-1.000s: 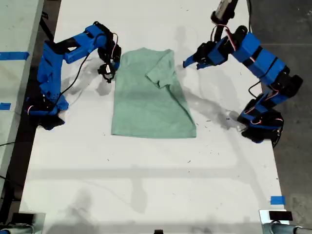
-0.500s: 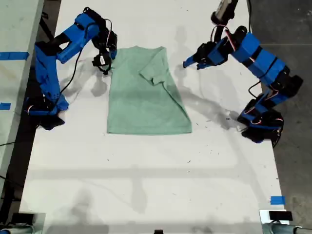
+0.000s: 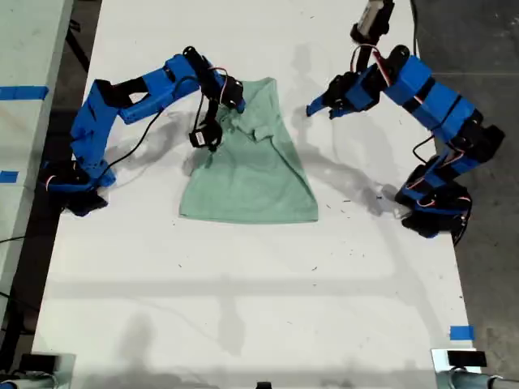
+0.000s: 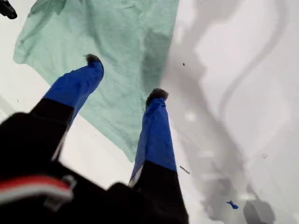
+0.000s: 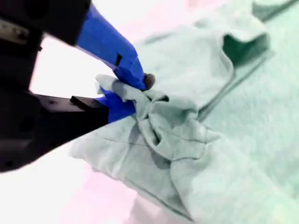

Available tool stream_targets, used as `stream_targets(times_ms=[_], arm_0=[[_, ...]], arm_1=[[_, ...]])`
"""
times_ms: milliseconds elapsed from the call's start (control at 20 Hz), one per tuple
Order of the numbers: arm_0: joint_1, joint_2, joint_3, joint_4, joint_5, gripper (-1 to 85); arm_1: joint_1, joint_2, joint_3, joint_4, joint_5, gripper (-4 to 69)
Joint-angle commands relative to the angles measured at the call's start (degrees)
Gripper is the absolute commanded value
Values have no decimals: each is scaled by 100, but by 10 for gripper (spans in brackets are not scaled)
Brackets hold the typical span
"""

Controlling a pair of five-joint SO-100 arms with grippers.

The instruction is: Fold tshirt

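The pale mint-green tshirt lies on the white table, its sleeve on the exterior view's right folded inward. My second gripper is shut on a bunched fold of the tshirt at its side on the exterior view's left. In the second wrist view the cloth is crumpled between the blue fingers of the gripper. My first gripper hangs open in the air just off the tshirt's upper corner on the exterior view's right. The first wrist view shows its spread fingers above the tshirt, holding nothing.
Arm bases stand at the table's edges on the exterior view's left and right. A blue tape mark sits near the table's front corner on the exterior view's right. Another table with blue tape adjoins on that view's left.
My second gripper has swung from beside the tshirt's collar onto the cloth and now pulls its edge inward, bunching it. The first arm has barely moved.
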Motion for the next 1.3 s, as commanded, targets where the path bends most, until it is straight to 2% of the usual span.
stream_targets(times_ms=[0, 250, 450, 550, 600, 750, 850, 1150, 1250], arm_0=[[-35, -220, -325, -26, -26, 253], [-88, 1002, -281, 703, 88, 277], [-272, 2593, 404, 1942, 0, 271], [-202, 3313, 1178, 2602, -255, 258], [-53, 3735, 1793, 2716, -466, 246], [747, 5388, 4087, 2206, -1433, 232], [1380, 5880, 4922, 2171, -2127, 232], [3085, 5792, 5801, 1670, -3709, 235], [3384, 5643, 5818, 1600, -3911, 237]], arm_1=[[53, 483, 0, -105, 62, 196], [70, 554, 176, -176, 53, 197], [-18, 694, 413, -149, -18, 200], [-185, 888, 624, -88, -18, 206], [-316, 1020, 782, -79, 9, 209], [-844, 1441, 1406, -97, 229, 232], [-1230, 1687, 1811, -123, 422, 235], [-2540, 1784, 2883, -598, 1327, 237], [-2892, 1670, 3217, -932, 1617, 240]])
